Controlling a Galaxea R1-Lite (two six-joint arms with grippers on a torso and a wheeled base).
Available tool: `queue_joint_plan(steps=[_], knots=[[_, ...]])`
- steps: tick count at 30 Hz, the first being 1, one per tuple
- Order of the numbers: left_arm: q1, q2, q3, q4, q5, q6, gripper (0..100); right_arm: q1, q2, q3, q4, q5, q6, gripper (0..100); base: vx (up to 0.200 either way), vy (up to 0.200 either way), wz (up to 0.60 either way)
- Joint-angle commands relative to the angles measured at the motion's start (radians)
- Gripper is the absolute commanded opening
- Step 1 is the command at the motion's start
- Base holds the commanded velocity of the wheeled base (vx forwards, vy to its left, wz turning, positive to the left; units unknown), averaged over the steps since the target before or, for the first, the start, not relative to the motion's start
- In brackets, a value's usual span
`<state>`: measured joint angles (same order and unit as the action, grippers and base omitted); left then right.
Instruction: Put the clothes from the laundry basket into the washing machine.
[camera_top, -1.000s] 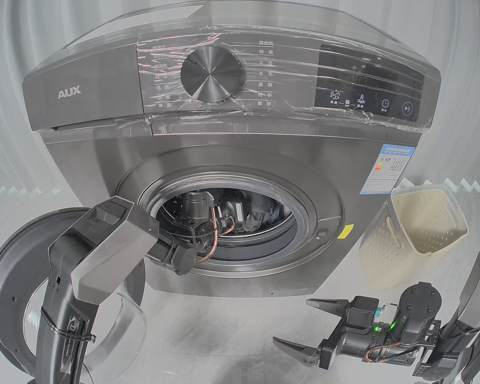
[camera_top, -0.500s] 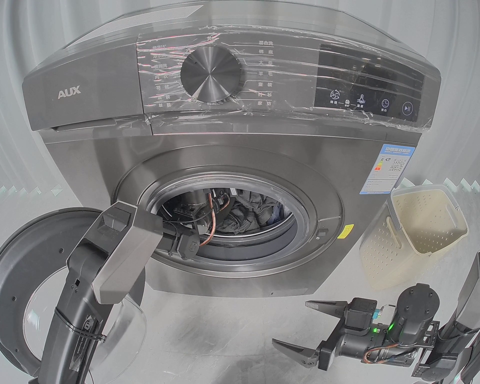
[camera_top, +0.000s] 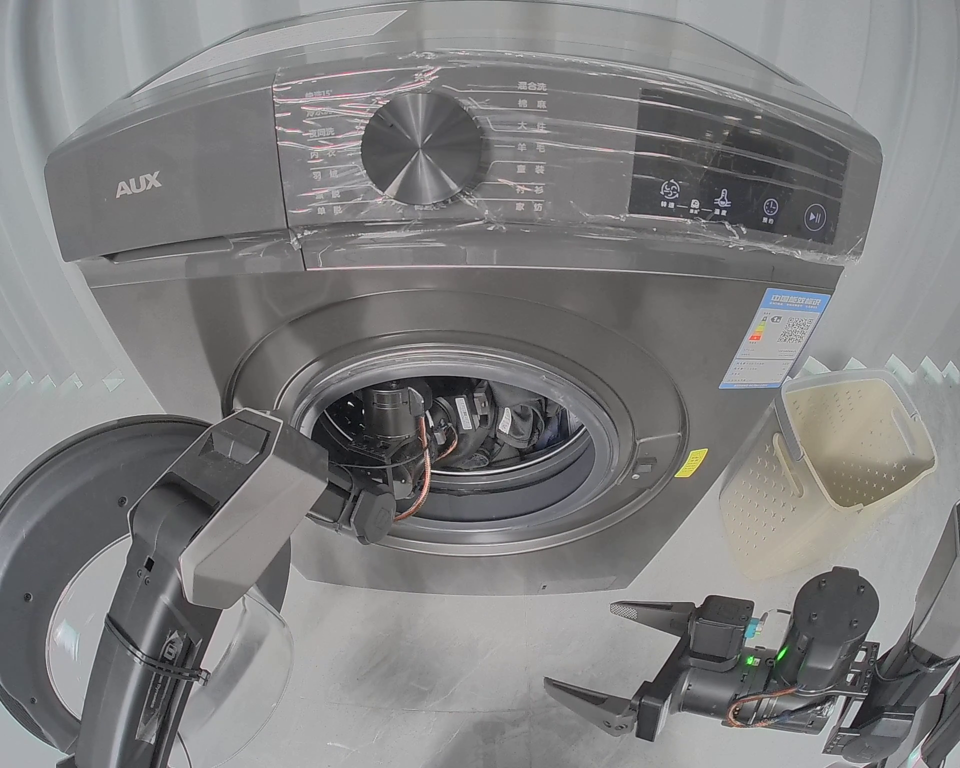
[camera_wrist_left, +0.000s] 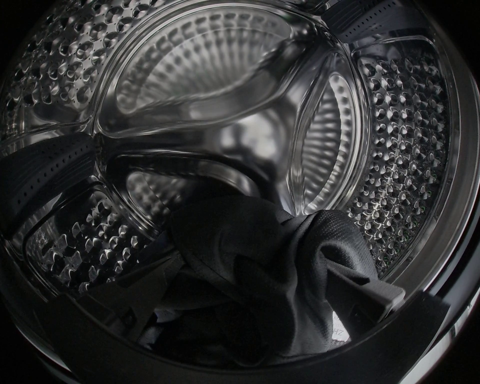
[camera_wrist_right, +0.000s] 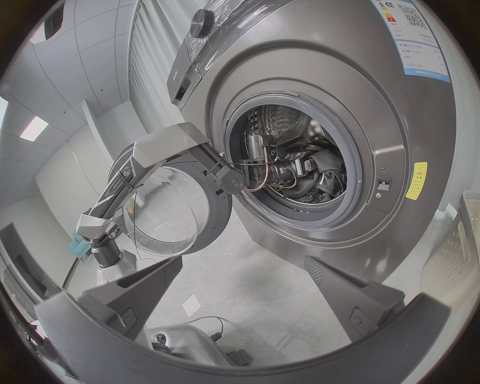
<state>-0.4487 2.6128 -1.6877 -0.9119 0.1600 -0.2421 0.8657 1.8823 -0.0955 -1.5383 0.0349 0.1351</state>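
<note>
The grey washing machine (camera_top: 480, 300) stands with its round door (camera_top: 50, 540) swung open to the left. My left arm goes through the opening, and my left gripper (camera_wrist_left: 260, 300) is deep in the steel drum (camera_wrist_left: 210, 75). It is open, and dark clothes (camera_wrist_left: 260, 250) are heaped between and over its fingers. The same clothes (camera_wrist_right: 330, 175) show in the drum from the right wrist view. The cream laundry basket (camera_top: 850, 450) leans against the machine's right side and looks empty. My right gripper (camera_top: 583, 645) hangs open low in front of the machine, holding nothing.
The open door (camera_wrist_right: 165, 210) juts out beside my left arm. Grey floor (camera_top: 450, 660) lies in front of the machine, between the door and my right gripper. A pale wall runs behind the machine.
My left wrist was higher and further in half a second ago, uncovering the clothes in the drum; it has now come back down and out a little, over them. My right arm has not moved.
</note>
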Motion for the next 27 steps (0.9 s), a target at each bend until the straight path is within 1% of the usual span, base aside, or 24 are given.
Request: queue_joint_plan(steps=[1, 6, 10, 13, 19, 21, 22, 24, 27], knots=[[-0.002, -0.037, 0.059, -0.005, -0.005, 0.001, 100, -0.001, 0.001, 0.0, 0.0, 0.0, 0.0, 100, 0.0, 0.0, 0.0], [-0.025, -0.091, 0.098, -0.015, -0.005, 0.0, 100, -0.001, 0.001, 0.0, 0.0, 0.0, 0.0, 100, 0.0, 0.0, 0.0], [-0.048, -0.137, 0.18, -0.016, -0.007, 0.004, 100, -0.001, 0.001, 0.0, 0.0, 0.0, 0.0, 100, 0.0, 0.0, 0.0], [-0.062, -0.169, 0.25, -0.019, -0.022, 0.009, 100, -0.001, 0.0, 0.0, 0.0, 0.0, 0.0, 100, 0.0, 0.0, 0.0], [-0.084, -0.189, 0.33, -0.035, -0.025, 0.017, 100, -0.001, 0.0, 0.002, 0.0, 0.0, 0.0, 100, 0.0, 0.0, 0.0], [-0.09, -0.203, 0.355, -0.036, -0.027, 0.023, 100, -0.001, 0.0, 0.002, 0.0, 0.0, 0.0, 100, 0.0, 0.0, 0.0], [-0.096, -0.214, 0.378, -0.036, -0.03, 0.034, 100, -0.002, 0.0, 0.002, 0.0, 0.0, 0.001, 100, 0.0, 0.0, 0.0], [-0.104, -0.224, 0.41, -0.044, -0.034, 0.044, 100, -0.007, 0.0, 0.0, 0.0, 0.002, 0.001, 100, 0.0, 0.0, 0.0], [-0.111, -0.241, 0.444, -0.054, -0.036, 0.049, 100, -0.008, 0.0, 0.0, 0.0, 0.002, 0.004, 100, 0.0, 0.0, 0.0]])
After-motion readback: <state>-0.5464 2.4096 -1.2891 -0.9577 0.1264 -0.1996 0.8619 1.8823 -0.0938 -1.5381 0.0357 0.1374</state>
